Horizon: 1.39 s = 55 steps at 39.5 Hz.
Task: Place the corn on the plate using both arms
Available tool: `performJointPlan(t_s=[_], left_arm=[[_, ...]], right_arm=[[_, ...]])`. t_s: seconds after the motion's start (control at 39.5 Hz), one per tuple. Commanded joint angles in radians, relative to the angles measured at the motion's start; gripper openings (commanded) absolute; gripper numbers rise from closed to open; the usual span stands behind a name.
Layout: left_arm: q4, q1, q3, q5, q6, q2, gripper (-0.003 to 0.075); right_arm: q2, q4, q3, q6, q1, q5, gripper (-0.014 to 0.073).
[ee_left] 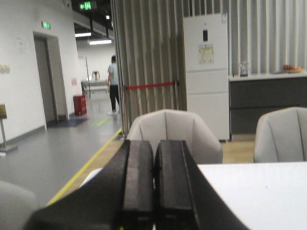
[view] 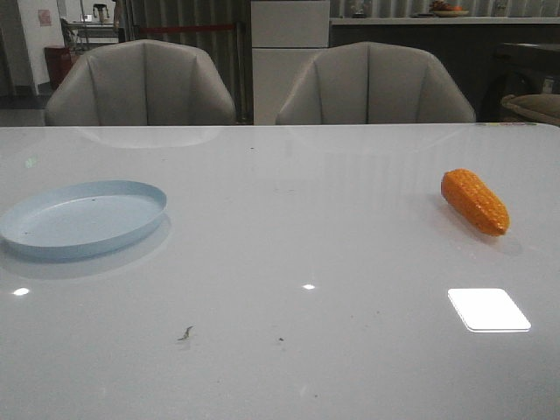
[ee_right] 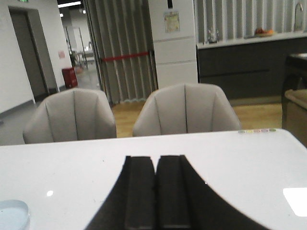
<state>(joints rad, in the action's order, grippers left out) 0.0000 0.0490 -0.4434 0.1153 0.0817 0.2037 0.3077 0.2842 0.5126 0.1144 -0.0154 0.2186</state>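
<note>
A: Both grippers, left point(ee_left: 153, 167) and right point(ee_right: 154, 191), have jaws pressed together on nothing. The corn point(view: 474, 200) lies far from either, well apart from the plate point(view: 80, 217).

B: Risk: round cob rolls if nudged by unopened jaws, or drops at handover.

Front view: plate point(view: 83, 219) cut by left edge; both arms out of frame entirely. Counter point(view: 280, 262) cropped at left, right and near edges.

Right wrist view: only sliver of plate point(ee_right: 12, 214) at frame corner — rest cut off. Right end effector point(ee_right: 156, 191) base cropped by frame edge; corn not in this view.

Left wrist view: left end effector point(ee_left: 154, 187) blurred, base cropped — hides part of counter point(ee_left: 259, 191) and chair point(ee_left: 175, 134). Distant person point(ee_left: 113, 84) too small for detail.
</note>
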Motion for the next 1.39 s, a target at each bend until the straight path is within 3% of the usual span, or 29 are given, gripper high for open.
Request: performJointPlan(t_s=[0.0,0.2,0.25,0.3,0.46,0.53,0.61,0.68,0.73,0.78,0.99,1.37], left_arm=[[0.000,-0.003,-0.084,-0.090,-0.009,0.135,0.0094],[0.000,-0.003,-0.085,-0.166,-0.009,0.402,0.0094],[-0.065,-0.003,-0.085,-0.188,-0.011,0.482,0.0094],[-0.129,-0.003,-0.087,-0.187,-0.011,0.548,0.0094],[-0.133,-0.004,-0.087,-0.127,-0.011,0.680,0.0099],[-0.119,-0.004,-0.087,-0.092,-0.011,0.738,0.0155],[-0.114,-0.004,-0.089,-0.073,-0.011,0.786,0.0298],[-0.114,-0.004,-0.091,-0.073,-0.011,0.817,0.0435],[-0.127,-0.004,-0.102,-0.060,-0.011,0.831,0.0463],[-0.147,-0.004,-0.125,-0.027,-0.011,0.844,0.0460],[-0.174,-0.003,-0.402,0.201,-0.011,1.064,0.0460],[-0.180,-0.003,-0.844,0.341,-0.011,1.478,0.0460]], right_arm=[[0.148,-0.006,0.076,0.000,-0.001,-0.074,0.0027],[0.413,-0.004,0.079,0.000,-0.001,-0.094,0.0027],[0.470,0.003,0.079,0.000,-0.001,-0.080,0.0027],[0.513,0.015,0.079,0.000,-0.001,-0.076,0.0027],[0.597,0.019,0.079,0.000,-0.001,-0.070,0.0027],[0.613,0.022,0.079,0.000,-0.001,-0.047,0.0035],[0.632,0.022,0.079,0.000,-0.001,-0.023,0.0141],[0.658,0.022,0.079,0.000,-0.001,-0.012,0.0359],[0.671,0.022,0.079,0.000,-0.001,-0.012,0.0491],[0.679,0.022,0.079,0.000,-0.001,-0.008,0.0546],[0.681,0.076,0.079,0.000,-0.001,-0.002,0.0549],[0.681,0.106,0.079,0.000,-0.001,-0.002,0.0549]])
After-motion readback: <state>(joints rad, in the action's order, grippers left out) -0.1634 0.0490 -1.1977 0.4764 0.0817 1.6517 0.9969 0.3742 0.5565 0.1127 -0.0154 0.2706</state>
